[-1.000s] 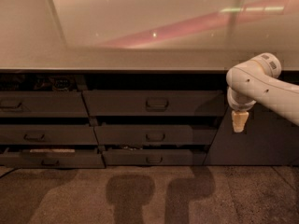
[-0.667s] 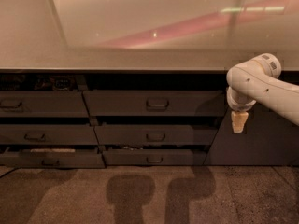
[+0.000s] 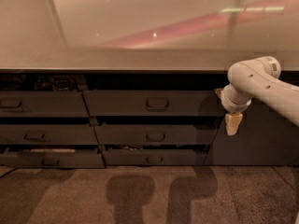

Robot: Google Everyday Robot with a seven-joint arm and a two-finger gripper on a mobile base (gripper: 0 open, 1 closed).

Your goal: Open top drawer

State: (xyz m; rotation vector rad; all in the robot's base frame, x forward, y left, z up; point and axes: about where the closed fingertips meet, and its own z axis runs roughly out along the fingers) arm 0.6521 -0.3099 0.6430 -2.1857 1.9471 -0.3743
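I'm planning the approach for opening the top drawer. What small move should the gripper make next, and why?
Probably shift the gripper left toward the loop handle at the centre of the top drawer. The gripper hangs pointing down past the drawer's right end, in front of the plain cabinet panel, well apart from the handle, so nothing is grasped yet.

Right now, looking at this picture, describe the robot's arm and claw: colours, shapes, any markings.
The arm is smooth white, made of rounded tubular segments, with a few small dark dots on its bulbous joint. The claw, just right of the top drawer, is a pale tan tapering wedge. No cables show.
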